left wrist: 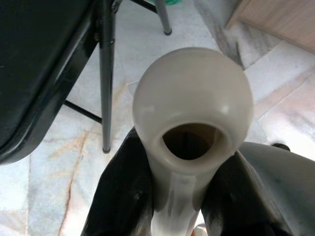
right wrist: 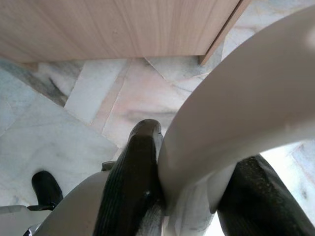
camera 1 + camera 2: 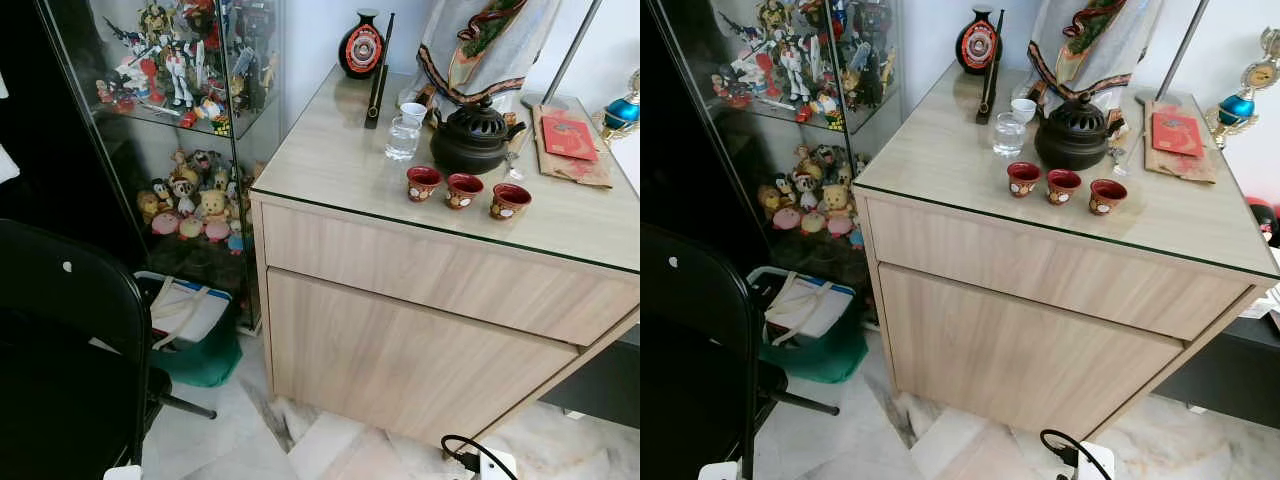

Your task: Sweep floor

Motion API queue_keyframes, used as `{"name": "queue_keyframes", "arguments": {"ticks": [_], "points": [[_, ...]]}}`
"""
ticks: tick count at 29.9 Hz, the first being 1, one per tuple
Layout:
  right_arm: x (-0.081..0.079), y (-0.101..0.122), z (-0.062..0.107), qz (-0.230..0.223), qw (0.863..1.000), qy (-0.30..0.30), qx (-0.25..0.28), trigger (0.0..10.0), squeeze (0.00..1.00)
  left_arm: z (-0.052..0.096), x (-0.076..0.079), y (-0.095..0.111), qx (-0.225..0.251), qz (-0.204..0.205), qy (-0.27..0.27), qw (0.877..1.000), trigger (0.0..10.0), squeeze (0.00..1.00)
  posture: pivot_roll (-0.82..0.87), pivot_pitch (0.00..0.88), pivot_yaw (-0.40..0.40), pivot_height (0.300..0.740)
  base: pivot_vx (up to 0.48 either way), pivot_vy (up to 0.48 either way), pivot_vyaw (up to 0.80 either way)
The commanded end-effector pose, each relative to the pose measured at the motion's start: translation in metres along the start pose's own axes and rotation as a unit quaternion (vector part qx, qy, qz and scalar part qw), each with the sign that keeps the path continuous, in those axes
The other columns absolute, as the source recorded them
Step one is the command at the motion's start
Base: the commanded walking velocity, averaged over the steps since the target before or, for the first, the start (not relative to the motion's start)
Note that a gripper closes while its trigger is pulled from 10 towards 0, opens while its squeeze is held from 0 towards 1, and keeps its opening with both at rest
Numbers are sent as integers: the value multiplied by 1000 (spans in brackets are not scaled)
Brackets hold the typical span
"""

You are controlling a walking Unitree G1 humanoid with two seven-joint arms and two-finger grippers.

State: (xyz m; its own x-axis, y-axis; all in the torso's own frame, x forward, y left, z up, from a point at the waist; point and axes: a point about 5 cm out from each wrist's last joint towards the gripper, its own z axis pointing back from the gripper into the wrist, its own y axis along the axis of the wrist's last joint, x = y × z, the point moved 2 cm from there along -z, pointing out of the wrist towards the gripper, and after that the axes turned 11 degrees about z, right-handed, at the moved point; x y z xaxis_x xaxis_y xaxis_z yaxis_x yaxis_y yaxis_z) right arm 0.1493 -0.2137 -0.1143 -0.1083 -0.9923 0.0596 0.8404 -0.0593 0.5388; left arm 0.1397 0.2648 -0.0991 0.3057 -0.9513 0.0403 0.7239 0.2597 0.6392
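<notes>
Each tool is clamped on something pale and smooth, apparently sweeping gear: the left tool point(image 1: 172, 196) holds a handle point(image 1: 189, 123) whose rounded, hollow end knob rises just above its fingers, while the right tool point(image 2: 189, 191) is closed on a broader curved grip point(image 2: 236, 108), perhaps a dustpan's; I cannot tell. Neither working end can be seen, so sweeping well probably means keeping both grips firm and strokes low and short. The glossy marble floor point(image 1: 147, 64) beyond the left tool should release dust easily. Mind the thin metal chair leg point(image 1: 105, 88) beside it and the matte wood-grain cabinet point(image 2: 113, 24) ahead of the right tool.
</notes>
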Motion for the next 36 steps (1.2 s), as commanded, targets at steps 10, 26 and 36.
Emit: {"name": "queue_keyframes", "arguments": {"ticks": [10,26,36], "points": [[-37,-7,0,11,1000,23,-11,10000,0,-2,11,-2,-4,2,-11,1000,10000,0,-9,0,-111,740,-271,0,381],[-23,-2,-1,0,1000,15,-7,10000,0,0,-1,3,3,0,-10,1000,10000,0,-6,0,-104,740,-267,0,0],[-23,-1,-1,12,1000,21,-5,10000,0,-8,35,3,5,-2,-27,1000,10000,0,-4,0,-105,740,-263,0,396]]}}
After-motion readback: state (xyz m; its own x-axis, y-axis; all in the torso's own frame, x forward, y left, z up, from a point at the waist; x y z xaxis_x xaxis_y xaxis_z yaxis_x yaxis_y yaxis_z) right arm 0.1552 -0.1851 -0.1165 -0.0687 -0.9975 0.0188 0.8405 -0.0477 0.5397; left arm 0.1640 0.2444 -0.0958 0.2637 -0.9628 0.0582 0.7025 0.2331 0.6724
